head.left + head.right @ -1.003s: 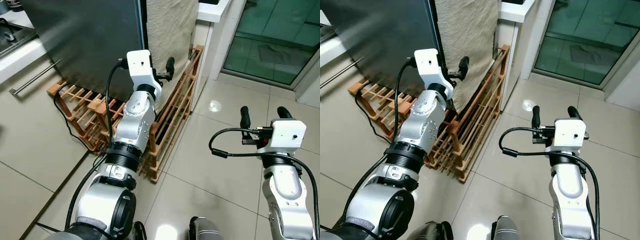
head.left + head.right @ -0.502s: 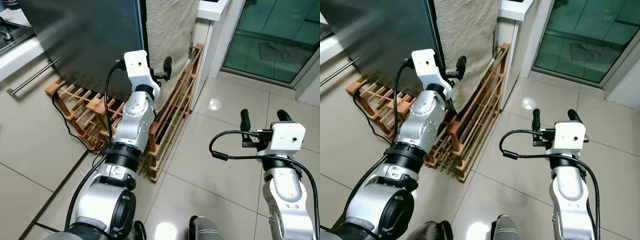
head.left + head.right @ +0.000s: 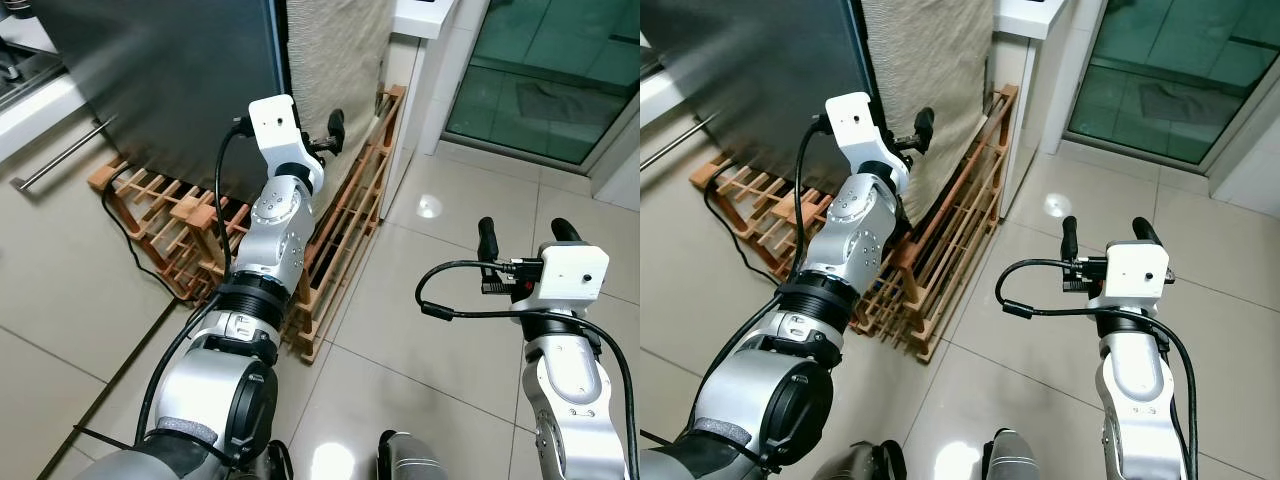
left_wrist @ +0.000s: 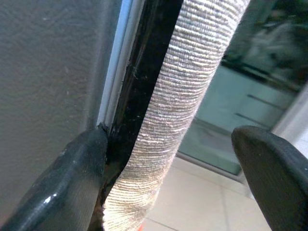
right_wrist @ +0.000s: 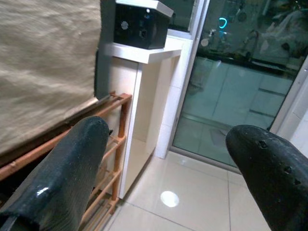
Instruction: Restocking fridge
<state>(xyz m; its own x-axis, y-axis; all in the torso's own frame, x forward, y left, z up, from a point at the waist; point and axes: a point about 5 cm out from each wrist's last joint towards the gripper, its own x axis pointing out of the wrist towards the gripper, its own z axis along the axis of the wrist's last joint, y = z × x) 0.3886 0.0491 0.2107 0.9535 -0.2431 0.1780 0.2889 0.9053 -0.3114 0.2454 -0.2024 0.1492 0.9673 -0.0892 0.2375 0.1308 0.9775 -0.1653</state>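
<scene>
I had my left gripper (image 4: 168,159) raised to the front edge of the fridge (image 3: 160,80), its fingers (image 4: 77,178) spread wide on either side of the woven beige cloth (image 4: 187,86) that hung along the dark door edge; one finger touched the seam beside the grey door face, the other stood apart on the far side of the cloth. The fridge door was shut, so I could not see anything stored inside. A wooden rack (image 3: 345,230) leaned at the fridge's base, its slots bare as far as I could tell. My right gripper (image 3: 1102,232) hovered over the tiled floor (image 3: 450,340), well apart from the fridge, fingers (image 5: 72,163) held wide and holding nothing. A white counter (image 5: 144,50) carried a small black box (image 5: 142,29).
</scene>
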